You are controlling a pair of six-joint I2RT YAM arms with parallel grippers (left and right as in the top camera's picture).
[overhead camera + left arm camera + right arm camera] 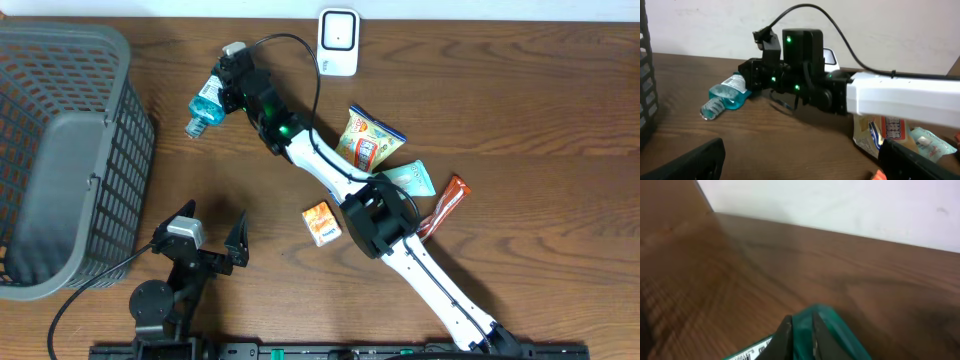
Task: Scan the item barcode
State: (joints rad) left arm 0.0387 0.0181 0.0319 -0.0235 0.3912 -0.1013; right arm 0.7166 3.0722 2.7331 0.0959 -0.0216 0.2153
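One blue bottle point(205, 103), label point(752, 351) print unreadable

Dark brown wood-grain table point(540, 110) fills the whole overhead view, grain running left-right with darker streaks and knots. Plain white matte wall point(900, 30) meets the table's far edge directly, with a few faint scuffs and smudges, and shows only as a thin pale strip along the top of the overhead view. Lighting is soft and even: diffuse shadows on the wood, and a pale sheen on the tabletop close to the wall in the right wrist view.
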